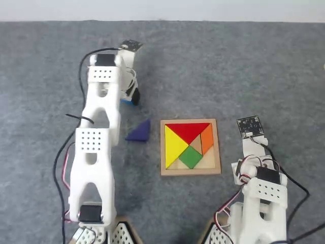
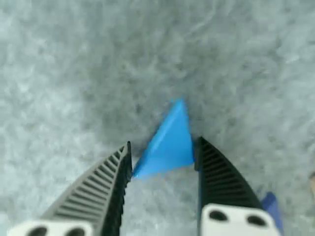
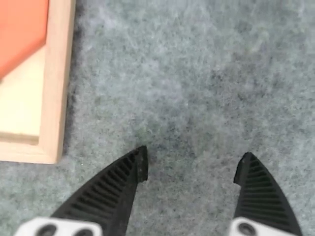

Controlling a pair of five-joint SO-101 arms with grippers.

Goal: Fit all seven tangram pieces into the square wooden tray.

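**Left gripper part open around blue triangle, four pieces sitting in tray**

The left gripper (image 2: 164,150) is sitting low on the grey mat (image 1: 228,71), jaws part open. Its fingertips (image 2: 125,160) are on both sides of the blue triangle (image 2: 170,142). The piece is pointing away from the wrist; cannot tell whether it is lifting off the mat. From the high camera the left arm (image 1: 94,147) is stretching far up the table, and the blue piece is peeking out under its end, up and left of the tray (image 1: 190,173).

The purple triangle (image 1: 138,131) is lying flat on the mat, near the tray's left edge but not touching it, between the tray and the left arm.

The tray is holding four pieces:
- The red triangle (image 1: 189,131) is filling the top.
- The yellow triangle (image 1: 175,145) is filling the left.
- The orange piece (image 1: 207,138) is lying along the right side.
- The green square (image 1: 190,156) is sitting on its corner, low in the middle.

Bare wood is showing at both sides of the green square along the bottom edge.

The right gripper (image 3: 193,162) is hanging over bare mat just beside the tray's corner, jaws spread wide and holding nothing. The tray's wooden rim and a bit of the orange piece are showing in the right wrist view.
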